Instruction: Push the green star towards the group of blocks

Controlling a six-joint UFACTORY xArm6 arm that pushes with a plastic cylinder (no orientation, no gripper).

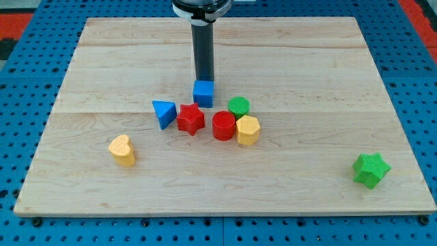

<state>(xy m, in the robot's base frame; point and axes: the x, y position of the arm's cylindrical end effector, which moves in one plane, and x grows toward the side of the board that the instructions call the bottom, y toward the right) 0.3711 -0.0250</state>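
Note:
The green star lies alone near the board's lower right corner. The group sits at the board's middle: a blue cube, a blue triangle, a red star, a red cylinder, a green cylinder and a yellow hexagon. My tip is at the upper edge of the blue cube, touching or nearly touching it, far up and left of the green star.
A yellow heart lies alone at the lower left. The wooden board rests on a blue perforated table, with its edges close to the green star on the right and bottom.

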